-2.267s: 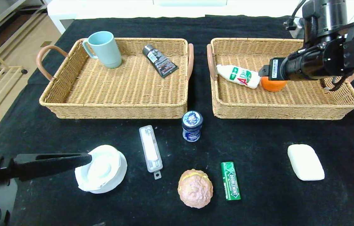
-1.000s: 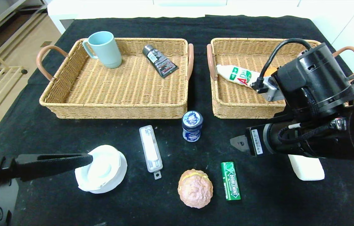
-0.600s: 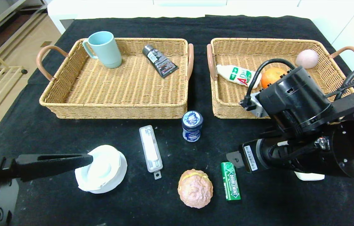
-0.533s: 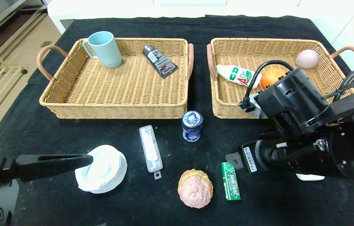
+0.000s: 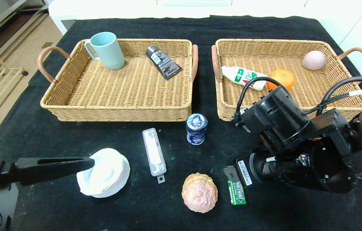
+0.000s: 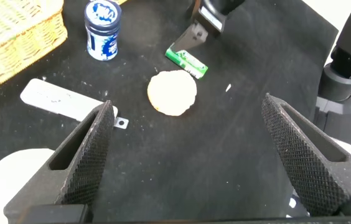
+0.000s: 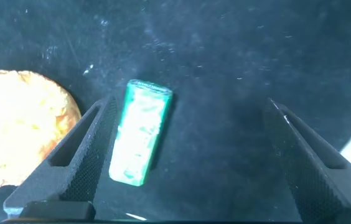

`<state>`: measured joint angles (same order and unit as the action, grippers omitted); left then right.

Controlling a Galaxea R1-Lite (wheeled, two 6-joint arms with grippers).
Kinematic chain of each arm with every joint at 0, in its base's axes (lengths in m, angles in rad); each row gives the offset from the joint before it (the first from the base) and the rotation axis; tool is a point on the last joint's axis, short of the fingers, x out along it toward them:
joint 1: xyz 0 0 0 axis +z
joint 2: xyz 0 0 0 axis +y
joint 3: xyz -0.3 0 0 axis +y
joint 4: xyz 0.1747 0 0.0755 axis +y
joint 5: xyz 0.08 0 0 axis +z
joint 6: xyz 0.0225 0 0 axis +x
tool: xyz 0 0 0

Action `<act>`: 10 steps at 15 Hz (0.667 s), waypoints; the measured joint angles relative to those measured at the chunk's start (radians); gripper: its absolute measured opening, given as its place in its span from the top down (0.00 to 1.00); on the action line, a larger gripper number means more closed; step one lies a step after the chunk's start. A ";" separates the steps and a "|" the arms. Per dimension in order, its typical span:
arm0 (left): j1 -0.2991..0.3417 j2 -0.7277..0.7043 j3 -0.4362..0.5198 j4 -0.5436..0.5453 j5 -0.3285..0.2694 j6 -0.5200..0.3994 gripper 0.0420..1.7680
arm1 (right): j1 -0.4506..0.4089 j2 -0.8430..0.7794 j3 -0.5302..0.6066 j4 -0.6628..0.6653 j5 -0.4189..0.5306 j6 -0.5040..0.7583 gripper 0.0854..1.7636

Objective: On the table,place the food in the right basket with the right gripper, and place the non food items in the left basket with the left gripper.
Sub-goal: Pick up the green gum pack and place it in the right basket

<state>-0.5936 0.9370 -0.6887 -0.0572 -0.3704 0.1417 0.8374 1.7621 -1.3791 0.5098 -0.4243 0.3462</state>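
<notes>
On the black worktop point(image 5: 136, 211) stand two wicker baskets side by side. The left basket point(image 5: 120, 110) holds a pale blue mug point(image 5: 105, 49) and a dark tube point(image 5: 163, 62); the right basket point(image 5: 232, 109) holds a white bottle point(image 5: 239, 76), an orange point(image 5: 282, 78) and a pinkish ball point(image 5: 314, 60). Nearer the robot lie a white dish point(image 5: 108, 173), a lumpy bun point(image 5: 199, 192), a long white case point(image 5: 154, 153), a blue jar point(image 5: 196, 128) and a green gum pack point(image 5: 237, 195). The right gripper point(image 7: 188, 155) hangs over the gum pack, jaws spread wide, holding nothing. The left gripper point(image 6: 185, 155) sits beside the dish, jaws also wide apart and empty.
</notes>
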 joint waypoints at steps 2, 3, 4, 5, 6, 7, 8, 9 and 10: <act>0.000 -0.003 0.000 -0.001 0.000 0.001 0.03 | 0.002 0.013 -0.006 0.000 -0.011 0.000 0.04; 0.001 -0.004 0.000 -0.002 0.000 0.001 0.03 | 0.006 0.016 -0.006 0.000 -0.011 0.002 0.03; 0.001 -0.005 0.000 -0.002 0.000 0.000 0.03 | 0.009 0.019 -0.003 0.002 -0.012 0.007 0.03; 0.001 -0.005 0.000 -0.002 0.000 0.001 0.03 | 0.016 0.021 0.003 0.011 -0.012 0.014 0.03; 0.001 -0.005 0.000 -0.002 0.000 0.000 0.03 | 0.021 0.023 0.004 0.014 -0.012 0.016 0.03; 0.001 -0.005 0.000 -0.002 0.000 0.000 0.03 | 0.025 0.027 0.005 0.016 -0.012 0.019 0.03; 0.002 -0.005 0.000 -0.002 0.000 0.000 0.03 | 0.029 0.032 0.005 0.016 -0.012 0.022 0.03; 0.002 -0.005 0.000 -0.002 0.000 0.000 0.03 | 0.034 0.038 0.005 0.016 -0.012 0.029 0.03; 0.002 -0.005 0.000 -0.002 0.000 0.000 0.03 | 0.039 0.045 0.005 0.016 -0.013 0.038 0.03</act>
<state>-0.5917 0.9317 -0.6883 -0.0591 -0.3709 0.1419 0.8764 1.8072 -1.3743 0.5253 -0.4368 0.3838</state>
